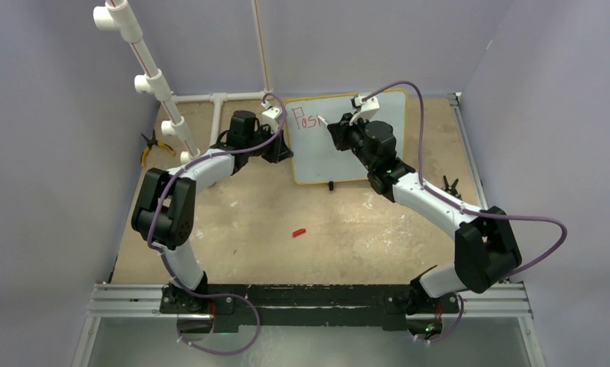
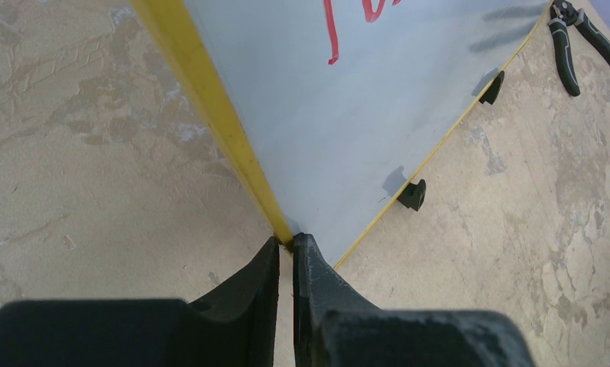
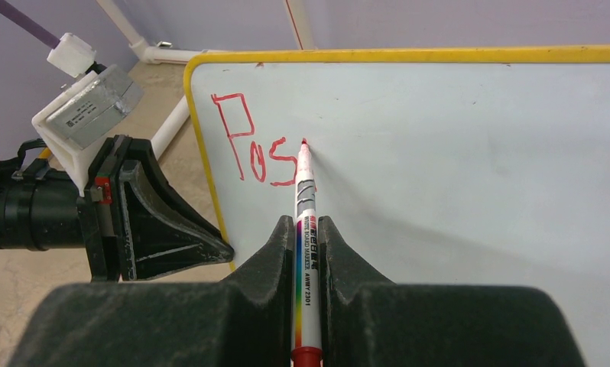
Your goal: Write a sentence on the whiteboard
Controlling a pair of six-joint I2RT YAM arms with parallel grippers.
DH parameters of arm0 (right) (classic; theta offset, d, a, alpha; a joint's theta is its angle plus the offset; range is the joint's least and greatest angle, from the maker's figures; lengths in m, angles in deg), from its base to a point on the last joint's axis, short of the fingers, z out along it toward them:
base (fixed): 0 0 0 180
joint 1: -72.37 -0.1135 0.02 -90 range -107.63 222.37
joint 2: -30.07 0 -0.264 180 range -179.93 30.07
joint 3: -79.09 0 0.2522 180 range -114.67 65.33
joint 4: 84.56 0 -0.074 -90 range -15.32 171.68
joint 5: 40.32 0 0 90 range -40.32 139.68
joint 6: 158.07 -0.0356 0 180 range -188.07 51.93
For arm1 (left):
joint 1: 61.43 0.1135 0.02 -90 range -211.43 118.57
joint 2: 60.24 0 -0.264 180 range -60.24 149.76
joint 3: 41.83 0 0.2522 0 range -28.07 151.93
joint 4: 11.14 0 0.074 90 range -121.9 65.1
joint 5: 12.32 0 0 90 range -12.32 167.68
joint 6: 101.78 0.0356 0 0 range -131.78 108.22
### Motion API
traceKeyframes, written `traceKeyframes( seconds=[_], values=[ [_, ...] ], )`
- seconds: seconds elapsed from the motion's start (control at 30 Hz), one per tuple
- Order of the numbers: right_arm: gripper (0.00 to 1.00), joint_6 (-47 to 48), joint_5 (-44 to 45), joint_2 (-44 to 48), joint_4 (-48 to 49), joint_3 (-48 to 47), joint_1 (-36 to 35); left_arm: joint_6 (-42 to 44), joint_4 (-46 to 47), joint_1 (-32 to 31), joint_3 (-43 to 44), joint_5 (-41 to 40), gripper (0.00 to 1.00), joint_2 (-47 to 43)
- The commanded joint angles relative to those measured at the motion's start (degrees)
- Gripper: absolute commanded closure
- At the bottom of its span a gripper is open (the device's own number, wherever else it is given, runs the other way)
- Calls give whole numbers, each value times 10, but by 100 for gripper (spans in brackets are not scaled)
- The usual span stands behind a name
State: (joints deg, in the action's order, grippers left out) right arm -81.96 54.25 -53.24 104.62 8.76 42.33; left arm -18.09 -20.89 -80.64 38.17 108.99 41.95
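The whiteboard (image 1: 317, 157) stands on the table (image 1: 248, 222) by its far edge, a little right of the middle. The sentence (image 3: 252, 157) is barely begun: only "Pos" stands in red near the board's upper-left corner, so most of the writing is judged still to do. The right gripper (image 3: 307, 225) is clamped on the marker (image 3: 305, 191), whose tip touches the board just after the "s". The left gripper (image 2: 287, 243) is closed on the board's yellow frame at its left edge, toward the lower corner. A small red cap (image 1: 299, 232), probably the marker's, lies mid-table. No container is in view
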Motion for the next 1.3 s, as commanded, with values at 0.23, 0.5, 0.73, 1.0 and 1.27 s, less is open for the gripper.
traceKeyframes(
  seconds=[0.23, 0.5, 0.73, 1.0, 1.27],
  values=[
    [100, 7, -9, 3, 19, -23, 2, 7, 3, -5, 15, 7, 100, -18],
    [100, 18, -15, 49, 15, -8, 2, 5, 3, -5, 11, -4, 100, -22],
    [100, 12, -21, 65, -11, 6, 3, 3, 3, -5, 11, -5, 100, -20],
    [100, 11, -20, 44, -7, 6, 4, 5, 3, -5, 12, -2, 100, -19],
    [100, 5, 3, 39, -11, 15, 4, 5, 2, -5, 14, -1, 100, -16]
  ],
)
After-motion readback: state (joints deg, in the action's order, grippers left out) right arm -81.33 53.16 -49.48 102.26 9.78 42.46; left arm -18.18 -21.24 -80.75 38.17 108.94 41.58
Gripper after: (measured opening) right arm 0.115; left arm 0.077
